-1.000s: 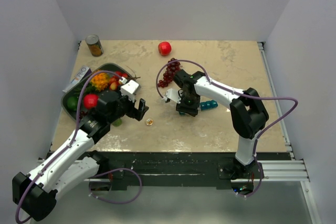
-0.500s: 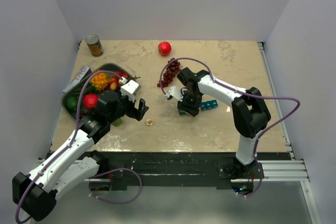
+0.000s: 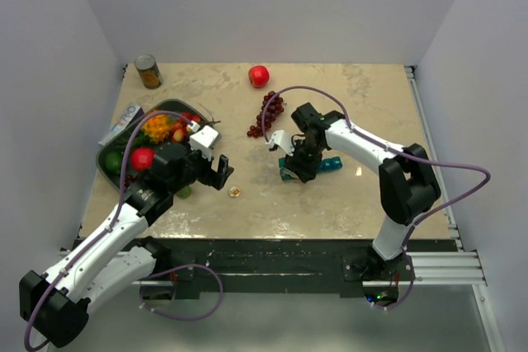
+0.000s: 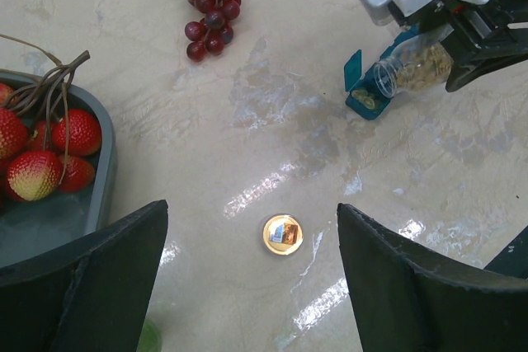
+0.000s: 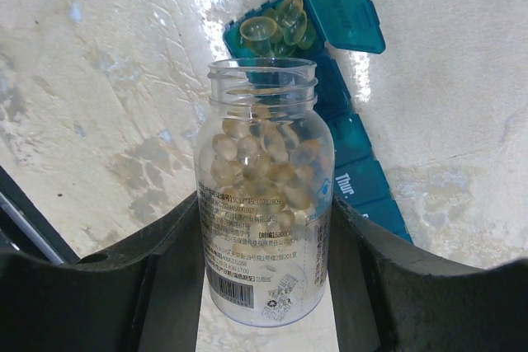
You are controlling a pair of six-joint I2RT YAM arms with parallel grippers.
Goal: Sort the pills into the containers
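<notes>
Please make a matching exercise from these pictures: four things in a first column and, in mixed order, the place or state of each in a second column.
1. pill bottle
2. pill organiser
3. small gold disc
4. strawberries

A. lies on the bare table
B. in the dark tray
C. held uncapped in the right gripper
D. end lid open, pills inside

Pairs: 1-C, 2-D, 3-A, 4-B.

Bright, even overhead light; all views clear
Top view: soft, faint shadows beneath the arms [image 3: 107,237]. White glare streaks on the glossy table [image 4: 264,187]. The left gripper [image 4: 250,220] fingers [image 4: 82,286] are dark and soft-edged; the pill bottle [image 5: 264,204] is sharp, its small print unreadable
</notes>
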